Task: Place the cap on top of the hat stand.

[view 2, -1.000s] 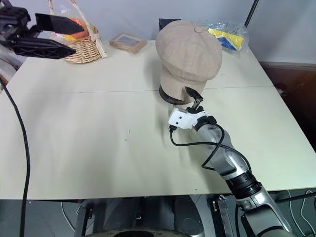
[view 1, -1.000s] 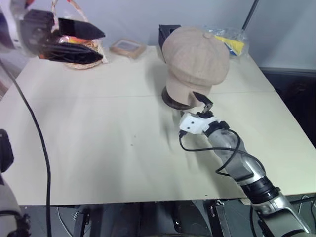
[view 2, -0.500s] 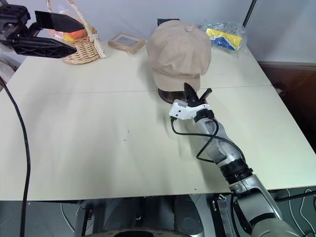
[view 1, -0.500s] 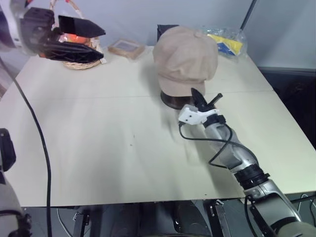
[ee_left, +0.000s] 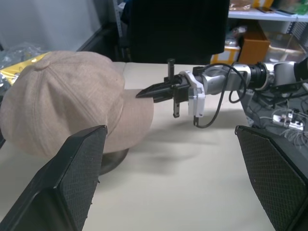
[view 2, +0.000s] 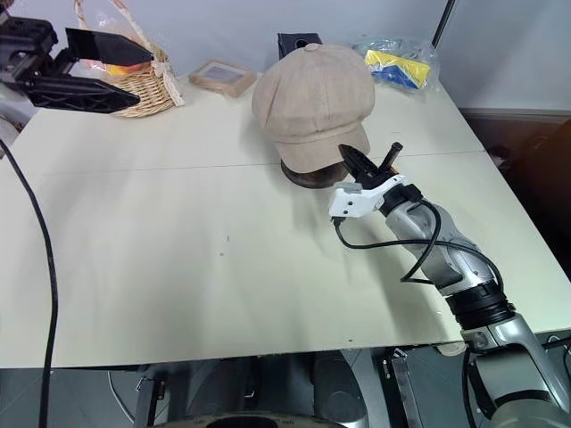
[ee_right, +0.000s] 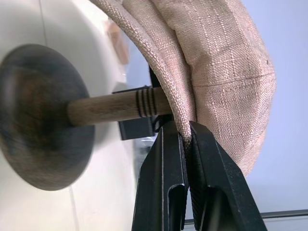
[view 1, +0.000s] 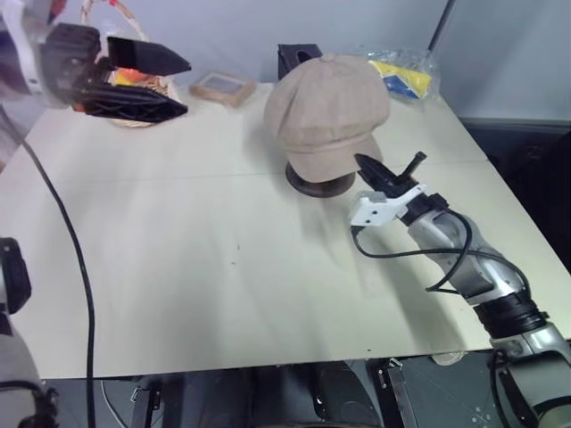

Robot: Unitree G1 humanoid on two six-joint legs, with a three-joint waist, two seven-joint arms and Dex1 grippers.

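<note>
The right gripper (view 2: 350,155), its 2 black fingers pressed together, pinches the lower edge of the soft beige-brown fabric newsboy cap (view 2: 312,100), the cloth caught between the fingertips as the right wrist view shows. The cap sits over the dark brown wooden hat stand (ee_right: 43,118) near the far middle of the pale desk (view 2: 178,259), its paneled crown and top button facing up and its brim side hanging toward the right gripper. In the head views the cap covers the stand's top and stem, so that just the rim of the round disc base (view 1: 314,185) peeks out beneath it; whether the crown is seated squarely on the rounded top cannot be told. From the right wrist view the thin turned stem with its ringed grooves and the disc base are plain, while the stand's top is lost behind the fabric.

The left gripper (view 1: 143,80) hovers high over the desk's far left corner, its 2 wide black fingers spread apart and holding nothing. It partly blocks a woven wicker basket (view 2: 143,87) behind it, whose contents are hard to make out. Beside the basket lies a flat wooden-framed square (view 2: 223,77). A black box (view 2: 294,43) is half hidden behind the cap, and a crinkled clear plastic bag with yellow and blue contents (view 2: 400,64) rests at the far right corner.
</note>
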